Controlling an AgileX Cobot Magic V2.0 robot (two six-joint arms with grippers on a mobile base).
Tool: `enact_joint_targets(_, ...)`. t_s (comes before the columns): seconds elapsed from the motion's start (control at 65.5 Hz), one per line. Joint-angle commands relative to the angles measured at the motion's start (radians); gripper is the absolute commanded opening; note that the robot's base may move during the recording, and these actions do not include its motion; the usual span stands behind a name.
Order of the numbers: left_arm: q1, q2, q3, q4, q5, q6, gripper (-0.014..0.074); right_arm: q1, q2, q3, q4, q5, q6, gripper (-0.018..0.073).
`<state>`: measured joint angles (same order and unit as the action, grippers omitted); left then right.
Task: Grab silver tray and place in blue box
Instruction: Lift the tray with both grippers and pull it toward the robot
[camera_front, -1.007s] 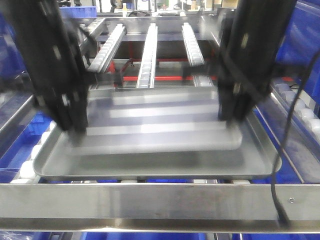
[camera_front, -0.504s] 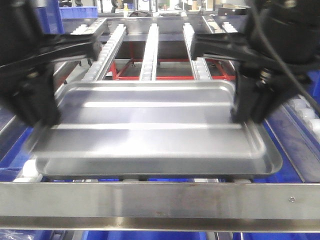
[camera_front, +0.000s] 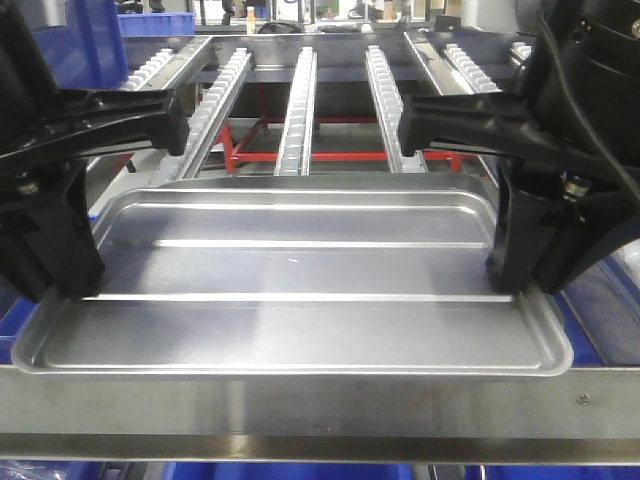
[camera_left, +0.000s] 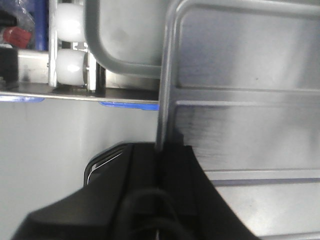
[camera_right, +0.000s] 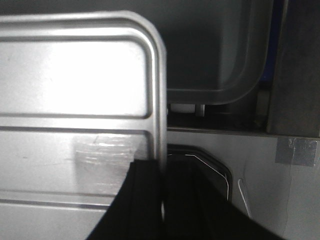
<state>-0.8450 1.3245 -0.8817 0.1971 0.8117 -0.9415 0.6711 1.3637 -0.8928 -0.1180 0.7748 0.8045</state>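
We see a big metal rack with long roller rails (camera_front: 300, 100) running from near to far, and a red frame (camera_front: 320, 155) low down behind them

Over the near part of the rack is the silver tray (camera_front: 290, 290). It is wide, flat and shiny, with round corners and two long lines across its middle. It is right side up and looks almost level. Its near edge sits just over the steel bar (camera_front: 300, 410) that runs across the front, but we cannot tell if they touch

The two black arms hold the tray by its short ends. The left gripper (camera_front: 60, 280) is at the left end, and from the left wrist view the tray's rim goes right in between its two fingers (camera_left: 161, 150), so it is pinching the rim. The right gripper (camera_front: 520, 275) is at the right end and pinches that rim the same way (camera_right: 162, 167)

Past the tray's corner, lower down, we see a grey thing (camera_left: 125, 40) with a round corner; we cannot tell what it is. Beside it are two white rollers (camera_left: 70, 45)

Bits of blue plastic (camera_front: 10, 310) peek out by the tray's left end, and we cannot tell if that is the box
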Motion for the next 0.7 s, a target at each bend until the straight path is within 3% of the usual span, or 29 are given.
enact_joint_targets(0.0,-0.006,-0.034,-0.022,0.03,-0.011,-0.01,-0.0104,-0.002,-0.037,-0.023,-0.042,-0.014,-0.003,0.005)
enact_joint_targets(0.687,-0.006,-0.034,-0.022,0.04,-0.006,-0.007,-0.0104,-0.002,-0.037,-0.023,-0.055,-0.014,-0.003,0.0048)
